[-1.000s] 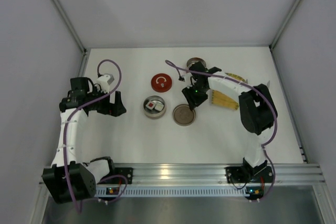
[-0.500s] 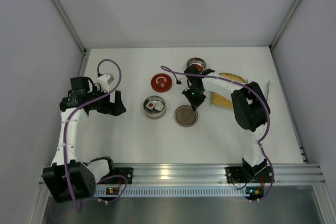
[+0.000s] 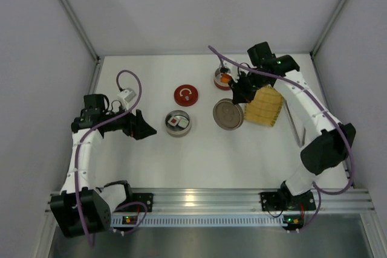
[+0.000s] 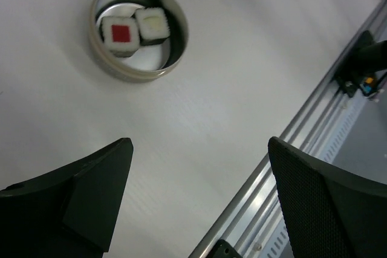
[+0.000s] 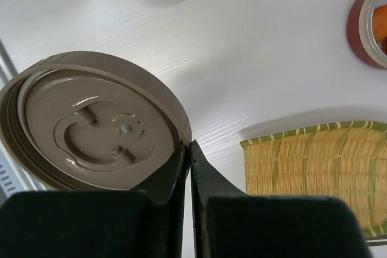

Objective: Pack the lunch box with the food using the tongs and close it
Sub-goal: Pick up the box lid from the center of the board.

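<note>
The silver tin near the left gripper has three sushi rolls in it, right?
Not three. The silver tin near the left gripper has two sushi rolls in it, one red-centred, one pale-centred; the left wrist view shows it.

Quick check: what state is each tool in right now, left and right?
Left tool: open, holding nothing.
Right tool: shut on the rim of the brown lid.
</note>
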{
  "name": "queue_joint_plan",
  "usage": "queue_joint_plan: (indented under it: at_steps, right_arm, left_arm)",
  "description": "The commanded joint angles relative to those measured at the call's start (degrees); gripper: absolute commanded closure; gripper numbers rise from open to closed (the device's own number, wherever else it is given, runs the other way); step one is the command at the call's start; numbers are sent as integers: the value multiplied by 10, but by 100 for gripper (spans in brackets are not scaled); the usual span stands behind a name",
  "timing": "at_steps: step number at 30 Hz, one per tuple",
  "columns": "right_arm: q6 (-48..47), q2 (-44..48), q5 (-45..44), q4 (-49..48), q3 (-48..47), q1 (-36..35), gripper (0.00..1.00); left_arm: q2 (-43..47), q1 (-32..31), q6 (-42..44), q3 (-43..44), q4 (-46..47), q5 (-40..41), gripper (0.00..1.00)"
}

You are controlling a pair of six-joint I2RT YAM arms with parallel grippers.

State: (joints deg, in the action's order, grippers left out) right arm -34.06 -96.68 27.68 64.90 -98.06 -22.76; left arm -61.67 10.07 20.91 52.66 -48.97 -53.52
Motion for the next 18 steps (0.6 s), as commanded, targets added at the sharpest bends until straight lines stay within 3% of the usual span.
queue_joint_plan:
  at_steps: [1,3,5,8,11,12,15,16,18]
  right_arm:
    - [-85,46,73,80,0,-18,100]
    - [-77,57,79,79,-2,-19,100]
    - [-70,56,95,94,-24,-19,100]
    - [-59,46,128,122,-76,-19,100]
    - [-46,42,159,142,-109,-24,100]
    - [-37,43,170,142,-114,-27,100]
    - [-7,46,186,131,-130,-31,100]
    - [1,47,187,121,-137,-32,100]
    - [21,44,177,110,-143,-33,100]
  left_arm:
    - [2,0,-3,-5,47,-178,2]
    - [6,0,-15,-19,85,-276,2]
    - [14,0,48,-27,75,-327,2]
    - [30,0,178,-32,20,-311,2]
    - [49,0,200,-39,26,-303,2]
    - [56,-2,189,-40,71,-301,2]
    - [66,-22,-16,-66,260,-268,3]
    - [71,-51,-166,-103,448,-243,4]
    - [90,-79,-276,-142,627,-183,5]
